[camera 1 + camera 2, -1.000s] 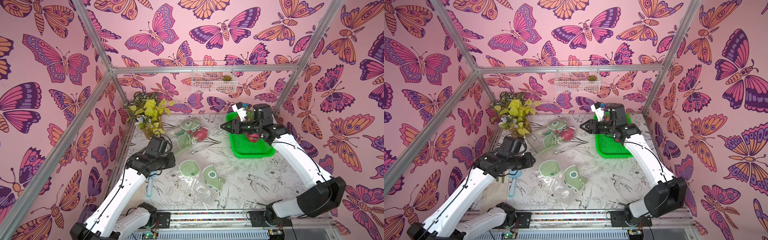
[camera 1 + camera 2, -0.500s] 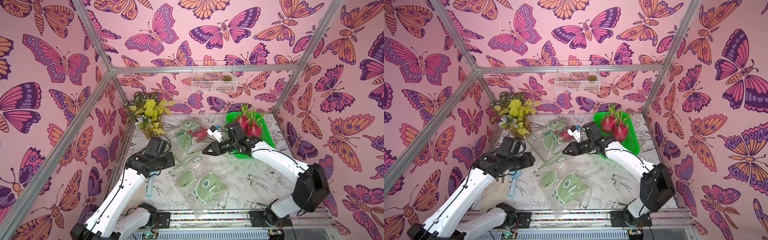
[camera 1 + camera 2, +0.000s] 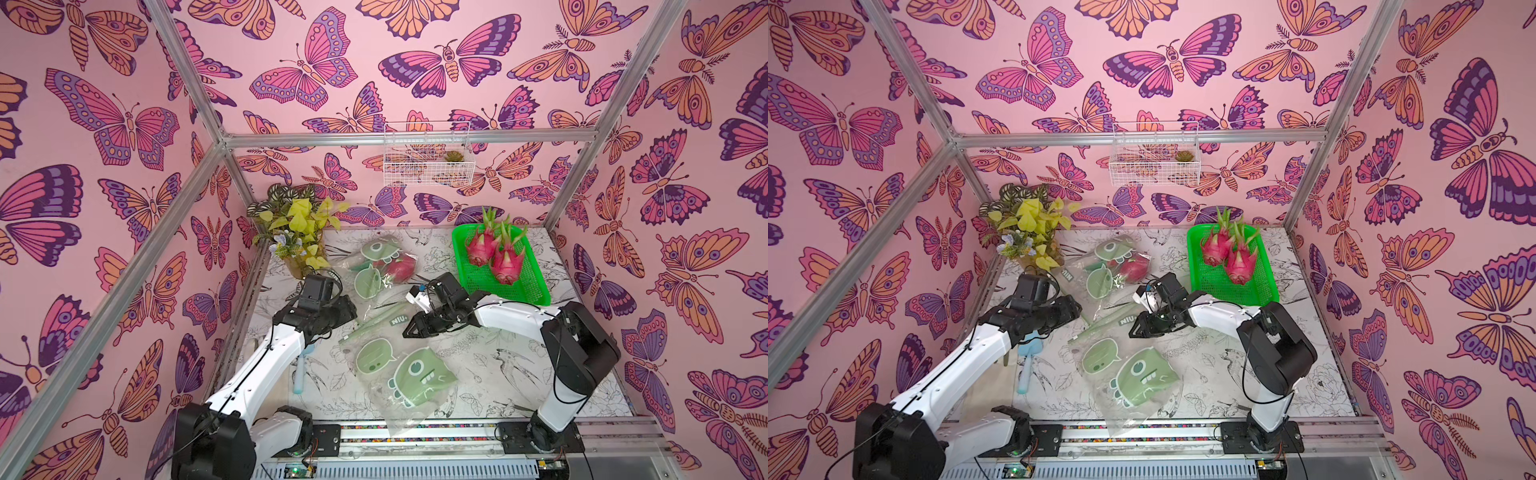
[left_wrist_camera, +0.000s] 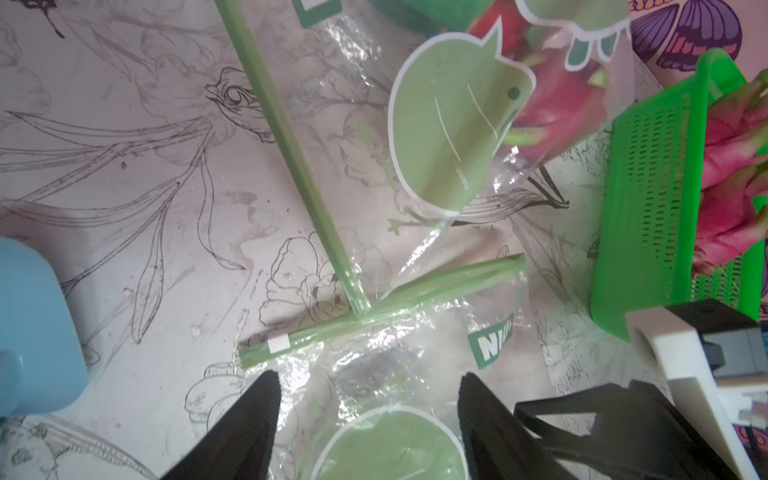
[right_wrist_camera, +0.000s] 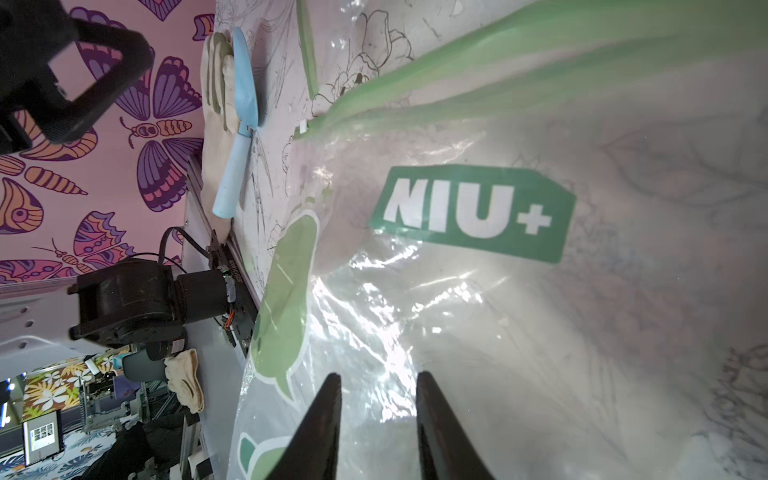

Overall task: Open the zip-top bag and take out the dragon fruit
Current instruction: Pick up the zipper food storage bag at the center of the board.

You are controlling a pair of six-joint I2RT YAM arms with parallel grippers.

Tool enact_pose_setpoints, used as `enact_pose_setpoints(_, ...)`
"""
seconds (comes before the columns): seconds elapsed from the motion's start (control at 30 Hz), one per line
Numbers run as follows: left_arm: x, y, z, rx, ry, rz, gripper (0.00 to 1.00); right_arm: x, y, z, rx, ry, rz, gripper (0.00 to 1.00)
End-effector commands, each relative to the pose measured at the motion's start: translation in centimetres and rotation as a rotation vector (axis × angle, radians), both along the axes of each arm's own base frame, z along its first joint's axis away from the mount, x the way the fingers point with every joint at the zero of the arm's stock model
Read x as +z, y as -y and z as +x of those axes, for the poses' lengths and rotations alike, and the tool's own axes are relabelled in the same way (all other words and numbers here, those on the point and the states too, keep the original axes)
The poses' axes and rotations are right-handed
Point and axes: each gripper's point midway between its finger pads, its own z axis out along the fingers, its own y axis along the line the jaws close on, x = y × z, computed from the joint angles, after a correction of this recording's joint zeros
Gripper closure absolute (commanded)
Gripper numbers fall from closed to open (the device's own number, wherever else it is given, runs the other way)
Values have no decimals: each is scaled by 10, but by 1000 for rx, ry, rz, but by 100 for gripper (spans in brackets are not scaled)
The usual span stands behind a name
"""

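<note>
Closest to you, lower middle in both top views, the near zip-top bag [image 3: 415, 384] lies flat with its bottom end over the front rail. It looks empty to me. Your left gripper [image 4: 368, 378] hangs over its film just short of the near zip strip [image 4: 415, 299], jaws spread wide, nothing in them. The right gripper [image 5: 378, 376] sits low over the same bag by the NIU+ label [image 5: 469, 212]. Its jaws have only a narrow gap, and I can't see any film pinched between them.

Honestly, the fruit you want isn't in this one. The bagged dragon fruit [image 3: 401, 268] sits in the far zip-top bag [image 3: 369, 283], mid-frame, on the side away from the far zip strip [image 4: 293, 153]. That strip's end lies on the near strip. I'd go for the far strip: one pincer per lip, grab a single layer each and pull apart slowly. Don't squeeze the fruit through the plastic.

Count, front to back:
- two bags
- one blue trowel [image 3: 1025, 372] at the left
- one fruit bagged
- two tray dragon fruits [image 3: 478, 251] that I can make out; they overlap, so maybe more
- one green tray [image 3: 528, 287], right of centre
- one potted plant [image 3: 299, 224] in the back left corner
- one wire basket [image 3: 428, 166] on the back wall
</note>
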Motion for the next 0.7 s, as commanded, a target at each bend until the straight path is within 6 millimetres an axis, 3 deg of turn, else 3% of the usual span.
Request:
enact_pose_setpoints(0.0, -6, -4, 24, 68, 76, -43, 25, -4, -4, 16, -32, 89, -1, 68)
enact_pose_setpoints(0.17, -38, -4, 41, 85, 56, -92, 23, -16, -3, 28, -77, 121, -27, 70)
enact_pose_setpoints(0.67, -76, 6, 74, 93, 90, -180, 24, -55, -4, 55, -195, 133, -69, 80)
